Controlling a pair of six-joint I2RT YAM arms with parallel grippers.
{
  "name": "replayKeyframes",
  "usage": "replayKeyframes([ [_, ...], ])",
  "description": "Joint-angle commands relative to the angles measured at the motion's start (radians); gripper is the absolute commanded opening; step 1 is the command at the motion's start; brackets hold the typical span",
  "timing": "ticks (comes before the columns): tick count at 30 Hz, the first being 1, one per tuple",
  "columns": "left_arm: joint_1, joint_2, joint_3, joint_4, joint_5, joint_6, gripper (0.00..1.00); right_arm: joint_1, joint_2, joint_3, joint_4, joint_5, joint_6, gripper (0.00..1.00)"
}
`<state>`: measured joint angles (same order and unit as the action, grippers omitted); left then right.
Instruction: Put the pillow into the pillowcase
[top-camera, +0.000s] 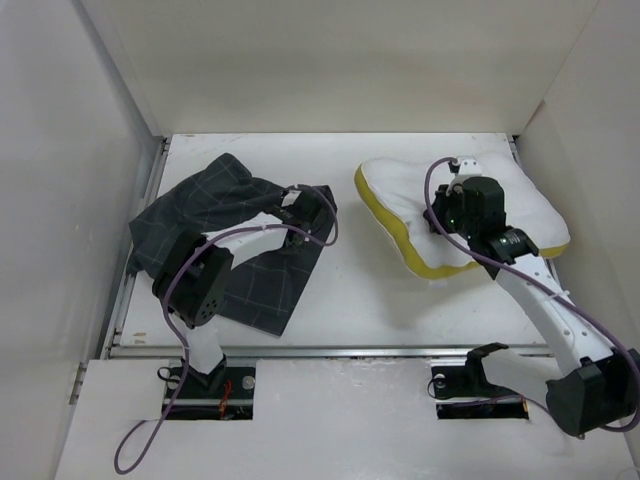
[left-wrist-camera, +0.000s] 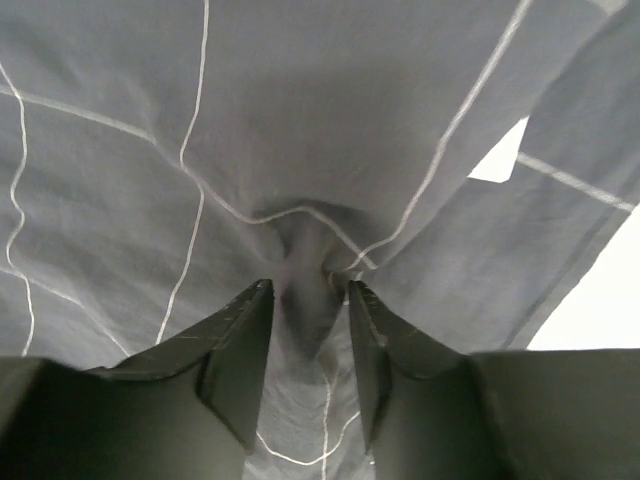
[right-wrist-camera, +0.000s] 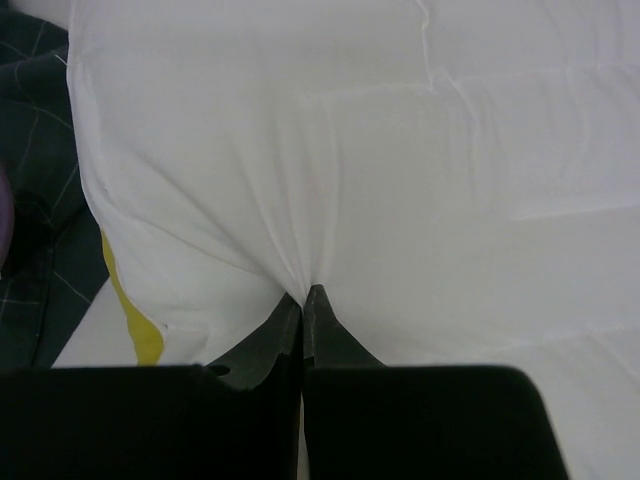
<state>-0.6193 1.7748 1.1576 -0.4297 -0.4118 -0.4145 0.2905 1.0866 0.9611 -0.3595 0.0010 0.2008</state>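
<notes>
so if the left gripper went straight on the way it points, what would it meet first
The pillowcase: the left gripper has a fold of it between its jaws, and more cloth fills the view ahead. What lies behind is hidden.

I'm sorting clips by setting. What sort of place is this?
Probably a robotics lab cell: a white table walled by plain white panels, left arm and right arm bolted at its near edge, handling a white yellow-banded pillow and charcoal checked pillowcase.
</notes>
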Motion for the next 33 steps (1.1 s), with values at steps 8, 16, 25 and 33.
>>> replayKeyframes([
  [8, 0.003, -0.021, 0.020, -0.083, -0.050, -0.076, 0.09, 0.016, -0.077, -0.018, 0.027, -0.037, 0.026, 0.00],
  [16, 0.003, -0.115, 0.083, -0.106, -0.081, -0.076, 0.00, 0.177, -0.079, -0.053, -0.006, -0.039, 0.006, 0.00],
  [25, 0.003, -0.215, 0.094, -0.116, -0.044, -0.064, 0.00, 0.370, -0.100, -0.131, -0.007, -0.131, -0.024, 0.00],
  [33, -0.007, -0.267, 0.085, -0.126, 0.010, -0.064, 0.00, 0.487, -0.002, -0.165, 0.154, -0.228, -0.064, 0.00],
])
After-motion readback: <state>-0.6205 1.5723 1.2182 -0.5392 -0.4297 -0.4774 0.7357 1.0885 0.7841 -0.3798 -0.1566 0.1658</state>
